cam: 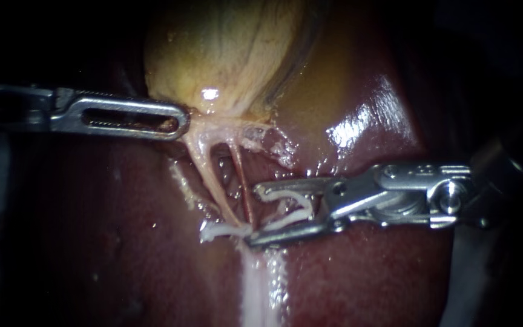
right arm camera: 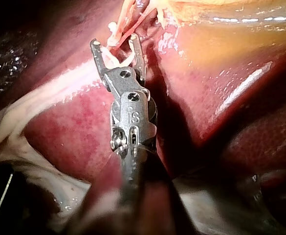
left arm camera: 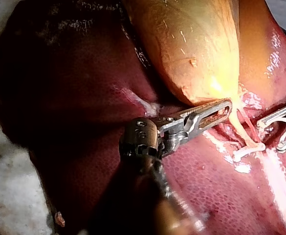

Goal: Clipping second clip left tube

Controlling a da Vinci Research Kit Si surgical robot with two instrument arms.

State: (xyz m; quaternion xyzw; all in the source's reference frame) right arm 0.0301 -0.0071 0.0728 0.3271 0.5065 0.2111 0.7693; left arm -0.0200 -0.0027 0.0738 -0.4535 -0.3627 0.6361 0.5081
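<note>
Right tool, the tip of the instrument coming in from the right: jaws stand wide apart with a white open clip seated between them. Both jaws bear on it, so the tool is loaded and grasping the clip, which is not yet squeezed home. As far as the endoscope view shows, no tube lies inside the jaws.

Left tool: slotted jaws lie together, tip at the pale tissue where the gallbladder narrows. They appear clenched on that tissue, which would hold the tubes taut. The bite itself is small and hard to make out.

Left tube: a pale cord running from beside the left tool's tip to a closed clip, which sits just ahead of the right tool's lower jaw. Its long axis lies across the right tool's line of reach, somewhat slanted. It lies just ahead of the jaw tips, apart from them.

Right tube: thin and red, right at the upper jaw's tip, so nearer the right tool than the left tube is.

Judgement:
- The right tool is the nearer one and does the work.
- The move turns on carrying the open clip past the red tube, so that only the pale tube enters it, on the gallbladder side of the closed clip.
- Risk: taking both tubes, or the red one alone.

The liver lies under both tools.
</note>
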